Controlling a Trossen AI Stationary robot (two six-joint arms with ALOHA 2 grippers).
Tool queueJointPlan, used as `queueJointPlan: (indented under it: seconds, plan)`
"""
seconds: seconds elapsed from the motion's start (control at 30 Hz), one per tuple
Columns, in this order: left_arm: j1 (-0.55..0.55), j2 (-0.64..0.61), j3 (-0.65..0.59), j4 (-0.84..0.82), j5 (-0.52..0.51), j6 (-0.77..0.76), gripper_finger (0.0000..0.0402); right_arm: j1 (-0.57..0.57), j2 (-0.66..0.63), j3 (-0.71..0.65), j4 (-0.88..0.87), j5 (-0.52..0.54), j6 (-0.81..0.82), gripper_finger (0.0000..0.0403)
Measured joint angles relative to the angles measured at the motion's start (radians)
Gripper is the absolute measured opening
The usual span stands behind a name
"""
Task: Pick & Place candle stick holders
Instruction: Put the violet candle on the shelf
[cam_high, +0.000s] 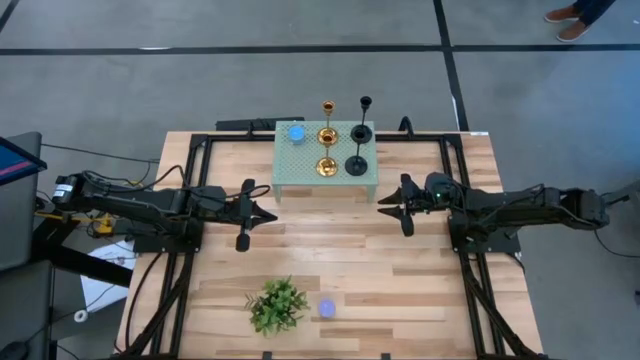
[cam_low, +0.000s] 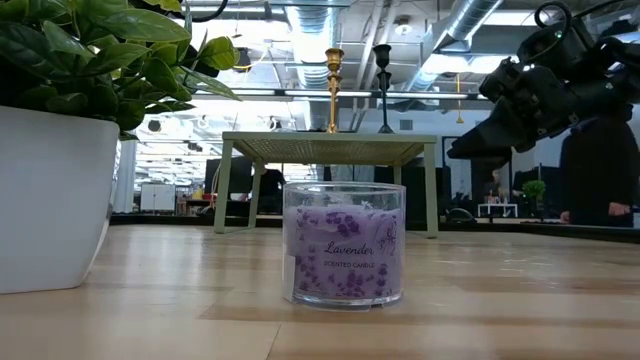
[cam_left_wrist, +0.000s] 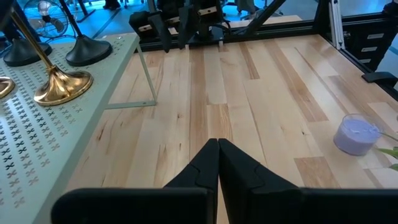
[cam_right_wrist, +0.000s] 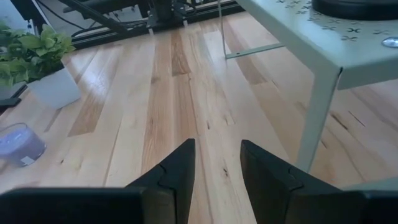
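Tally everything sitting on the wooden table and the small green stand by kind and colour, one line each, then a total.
Shiny gold candle stick holders on the pale green perforated stand: 2
Matte black candle stick holders: 2
Small blue cylinder candle on the stand: 1
Purple lavender candle in a glass jar: 1
Green leafy plant in a white pot: 1
Total: 7

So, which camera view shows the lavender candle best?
The low view: the lavender candle stands close in front, with its label readable. The high view shows only a small purple top beside the plant. Both wrist views catch it far off, near an edge.
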Motion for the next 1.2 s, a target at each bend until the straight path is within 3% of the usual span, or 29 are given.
queueJointPlan:
  seconds: [0.43, 0.57, 0.7, 1.0, 1.2]
  plan:
    - [0.000, 0.000, 0.000, 0.037, 0.003, 0.000, 0.0011, -0.001, 0.000, 0.000, 0.001, 0.000, 0.000, 0.0120]
    - [0.000, 0.010, 0.000, 0.089, 0.086, -0.016, 0.0008, -0.001, 0.000, 0.000, 0.009, 0.001, 0.000, 0.0120]
    - [-0.010, 0.074, 0.001, 0.133, 0.104, -0.115, 0.0005, 0.001, 0.000, 0.000, 0.011, 0.001, 0.014, 0.0120]
    - [-0.053, 0.339, 0.086, 0.175, 0.111, -0.125, 0.0005, 0.001, 0.000, 0.001, 0.014, 0.001, 0.035, 0.0120]
    - [-0.096, 0.446, 0.187, 0.177, 0.235, -0.053, 0.0004, 0.001, 0.000, 0.001, 0.023, 0.001, 0.043, 0.0120]
